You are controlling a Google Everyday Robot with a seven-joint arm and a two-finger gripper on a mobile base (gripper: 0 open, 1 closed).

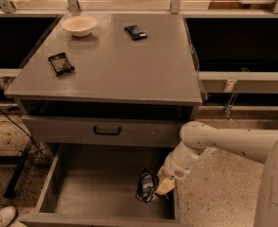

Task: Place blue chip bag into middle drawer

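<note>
The blue chip bag (146, 185) stands upright inside the open middle drawer (94, 190), low over its floor near the right wall and front edge. My gripper (159, 189) reaches down into the drawer from the right on a white arm and is shut on the bag's right side. The drawer is a wide grey box pulled out below the cabinet.
Above is a closed grey drawer front with a small black handle (107, 130). On the cabinet top (120, 70) lie a white bowl (79, 25), a small black packet (61, 63) and a dark-blue bar wrapper (135, 31). A shoe (2, 216) and cables lie at the lower left.
</note>
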